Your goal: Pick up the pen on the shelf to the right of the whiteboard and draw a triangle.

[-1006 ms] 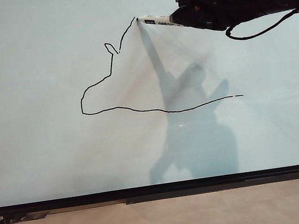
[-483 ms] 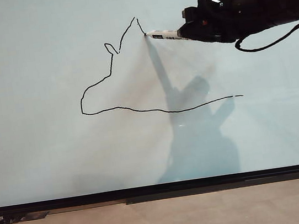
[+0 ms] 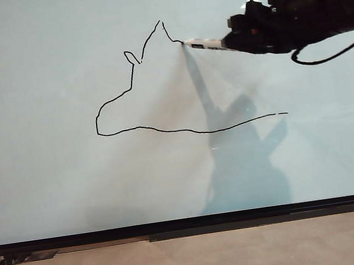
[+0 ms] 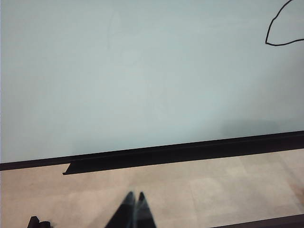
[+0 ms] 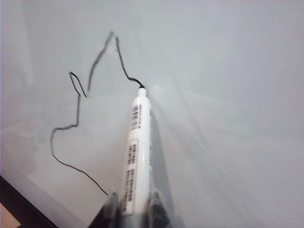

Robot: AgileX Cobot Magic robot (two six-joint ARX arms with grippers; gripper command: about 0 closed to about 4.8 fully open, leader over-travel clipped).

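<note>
In the exterior view, the right gripper (image 3: 233, 41) is reaching in level from the upper right, clenched on the pen (image 3: 207, 44), whose tip is touching the whiteboard (image 3: 44, 125) just right of the peak of the triangle (image 3: 132, 86). The outline is lacking its right side; the base is ending well below the tip. If the arm eases off the board the stroke could break, and a wobble could miss the base's right end.

In the left wrist view, the left gripper (image 4: 132, 211) is hanging low over the floor (image 4: 213, 185) with its fingers pressed together, empty, well left of the drawing.

In the right wrist view, the pen (image 5: 135, 156) is sitting between the jaws, its black tip meeting the fresh line.
</note>
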